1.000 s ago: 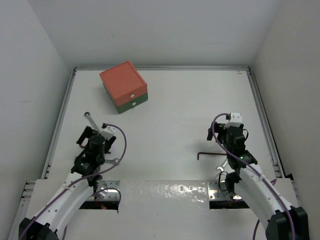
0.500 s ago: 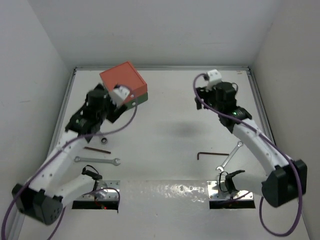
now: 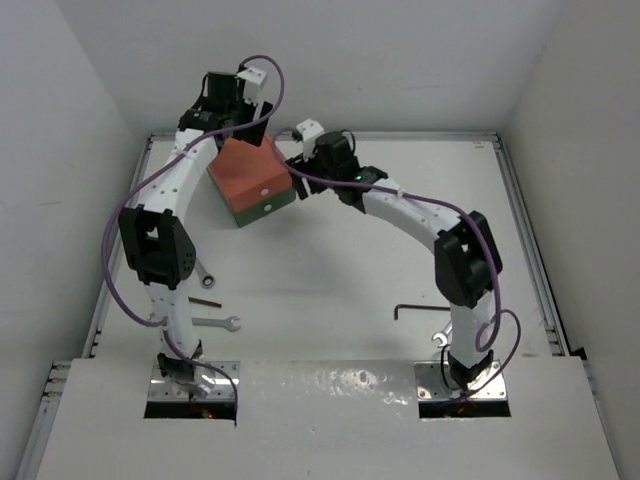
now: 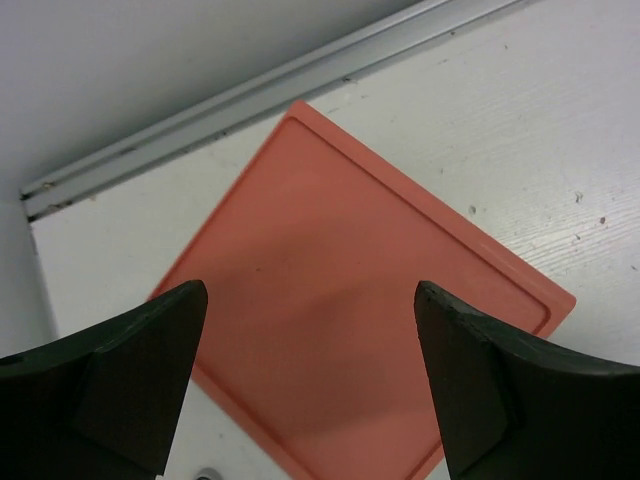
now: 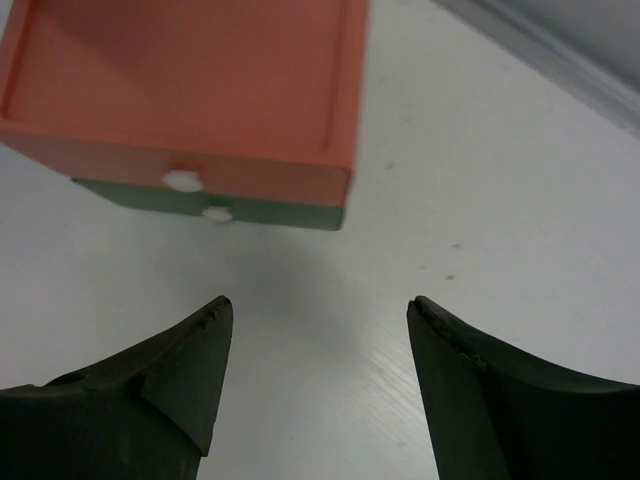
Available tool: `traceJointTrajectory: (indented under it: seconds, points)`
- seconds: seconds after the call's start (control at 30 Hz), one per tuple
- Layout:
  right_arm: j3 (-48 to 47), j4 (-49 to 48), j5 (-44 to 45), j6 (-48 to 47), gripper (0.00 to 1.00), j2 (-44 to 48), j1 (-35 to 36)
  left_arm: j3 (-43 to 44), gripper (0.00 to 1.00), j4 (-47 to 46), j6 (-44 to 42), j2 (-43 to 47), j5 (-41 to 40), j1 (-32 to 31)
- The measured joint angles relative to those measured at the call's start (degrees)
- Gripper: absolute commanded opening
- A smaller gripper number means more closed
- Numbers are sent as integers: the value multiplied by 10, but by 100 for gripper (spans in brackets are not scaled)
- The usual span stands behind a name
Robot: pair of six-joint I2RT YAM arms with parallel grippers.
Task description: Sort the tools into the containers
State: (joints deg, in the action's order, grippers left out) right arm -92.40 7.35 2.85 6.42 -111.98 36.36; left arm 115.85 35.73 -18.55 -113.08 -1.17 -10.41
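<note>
Left tool (image 4: 308, 300) is wide open and empty, hovering directly over the orange-red drawer (image 4: 340, 320), far-left on the bench (image 3: 350, 260). Right tool (image 5: 318, 310) is open and empty, facing the fronts with the white knob (image 5: 181, 180) ahead, so it's nearer for the pull. Dark green drawer (image 5: 280, 214) sits beneath; both look shut. Hex key (image 3: 412, 310) and wrenches (image 3: 222, 323) lie near the bases, two wrenches partly hidden by the arms.

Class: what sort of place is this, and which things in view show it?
Likely a robot test cell: white table walled by plain panels, two arms bolted at its edge, a wrench and drawer box.
</note>
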Motion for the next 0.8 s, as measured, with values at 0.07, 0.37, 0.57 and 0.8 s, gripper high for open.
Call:
traceJointTrajectory:
  seconds: [0.07, 0.37, 0.57, 0.8]
  points:
    - [-2, -14, -5, 5, 67, -32, 20, -2, 80, -8, 18, -16, 2, 4]
    - [-15, -101, -3, 68, 61, -116, 76, -51, 70, -87, 79, -23, -10, 24]
    - [-23, -154, 19, 88, 61, -143, 76, -92, 70, -96, 110, -25, -24, 27]
    - [-45, -181, 29, 95, 55, -164, 78, -118, 68, -103, 126, -27, -40, 27]
